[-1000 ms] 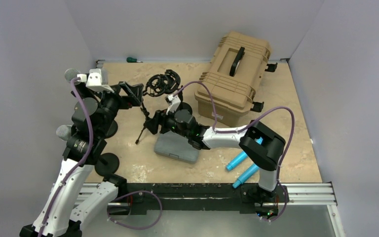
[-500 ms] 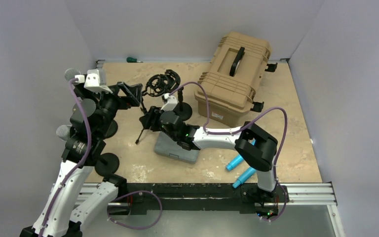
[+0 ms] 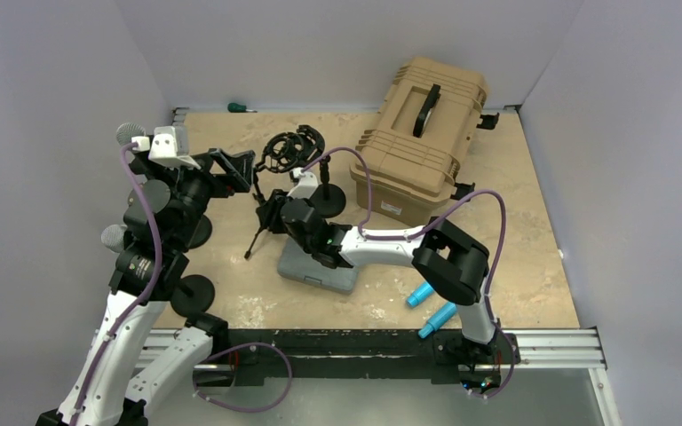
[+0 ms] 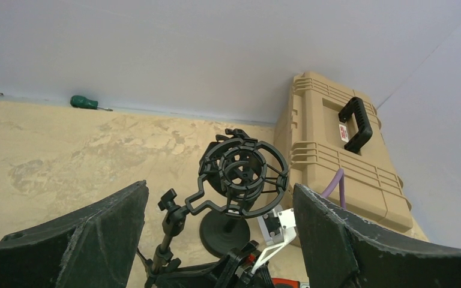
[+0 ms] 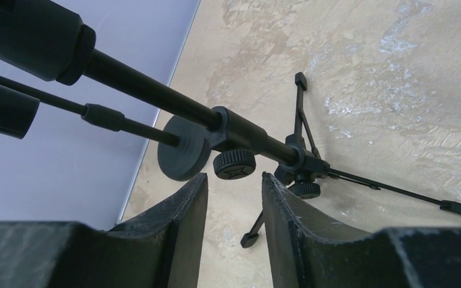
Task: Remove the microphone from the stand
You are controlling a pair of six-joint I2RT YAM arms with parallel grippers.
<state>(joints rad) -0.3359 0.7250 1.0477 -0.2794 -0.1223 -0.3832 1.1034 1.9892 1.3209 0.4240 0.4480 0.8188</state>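
Note:
Two microphones with grey mesh heads (image 3: pixel 128 133) (image 3: pixel 113 236) stand on round-based stands at the left wall, partly hidden by my left arm. An empty black shock mount (image 3: pixel 291 149) (image 4: pixel 243 171) sits on top of a tripod stand (image 3: pixel 257 232). My left gripper (image 3: pixel 245 170) (image 4: pixel 219 189) is open wide, raised to the left of the shock mount and apart from it. My right gripper (image 3: pixel 265 213) (image 5: pixel 234 178) is open a little. Its tips sit just short of the clamp knob (image 5: pixel 234 163) on the tripod's pole (image 5: pixel 156 93), touching nothing.
A tan hard case (image 3: pixel 422 133) stands at the back right. A grey flat case (image 3: pixel 318 264) lies under my right arm. Two blue cylinders (image 3: pixel 426 288) (image 3: pixel 440 317) lie near the right base. A round stand base (image 3: pixel 327 199) and a green screwdriver (image 3: pixel 240 107) are behind.
My right gripper has moved slightly away from me, up to the tripod stand's pole. My left arm has barely moved.

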